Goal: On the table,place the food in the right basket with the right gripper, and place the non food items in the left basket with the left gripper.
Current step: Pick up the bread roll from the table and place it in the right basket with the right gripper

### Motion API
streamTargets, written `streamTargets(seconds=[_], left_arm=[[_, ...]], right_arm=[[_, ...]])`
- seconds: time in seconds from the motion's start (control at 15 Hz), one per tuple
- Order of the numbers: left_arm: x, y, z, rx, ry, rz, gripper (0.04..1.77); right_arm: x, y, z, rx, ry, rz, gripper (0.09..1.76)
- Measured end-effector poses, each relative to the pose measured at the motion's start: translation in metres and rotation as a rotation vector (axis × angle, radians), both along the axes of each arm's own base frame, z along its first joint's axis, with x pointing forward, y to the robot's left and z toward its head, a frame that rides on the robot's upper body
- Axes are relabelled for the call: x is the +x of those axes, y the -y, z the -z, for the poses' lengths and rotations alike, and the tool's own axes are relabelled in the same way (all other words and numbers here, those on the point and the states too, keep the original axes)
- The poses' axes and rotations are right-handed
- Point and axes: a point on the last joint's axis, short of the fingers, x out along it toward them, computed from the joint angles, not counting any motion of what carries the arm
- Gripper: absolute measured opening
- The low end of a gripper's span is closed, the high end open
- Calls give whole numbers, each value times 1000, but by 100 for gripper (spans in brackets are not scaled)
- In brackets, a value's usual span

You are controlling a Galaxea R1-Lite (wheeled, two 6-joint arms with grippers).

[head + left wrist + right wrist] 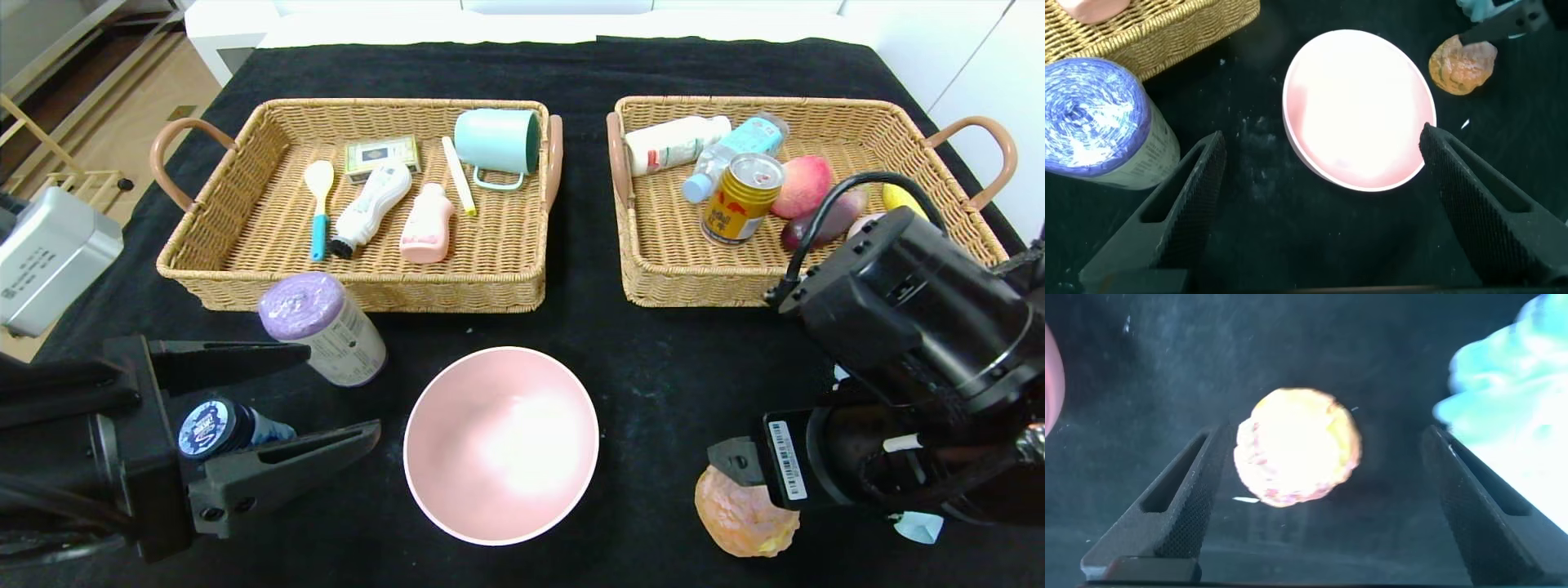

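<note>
My left gripper [341, 390] hovers open at the table's front left, empty; in its wrist view the left gripper [1323, 137] points toward the pale pink bowl [1360, 106]. The bowl [500, 445] sits front centre. The white canister with purple cap [322, 327] stands just beyond the gripper. The dark blue jar [220, 426] shows under its fingers. My right gripper [1324, 437] is open above the orange-brown bun [1298, 445], which lies between its fingers. The bun [745, 514] is at front right. The blue pouf [1519, 400] lies beside it. The gold-and-red can [739, 200] lies in the right basket [702, 286].
The left basket [367, 290] holds a mint mug, a pink bottle, a spoon, a brush and a box. The right basket also holds bottles and fruit. Black cloth [653, 367] covers the table between the baskets and the bowl.
</note>
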Motion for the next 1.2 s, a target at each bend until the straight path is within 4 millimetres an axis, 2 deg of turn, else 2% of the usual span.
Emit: streamTargets(seconds=[0.73,1.2], left_arm=[[1,0,0,1,-2,-1,172],[1,0,1,4,-2,-9,172]], right_arm=[[6,-15,27,-24,-101,7,171],[10,-19,35,-41,-124,20,171]])
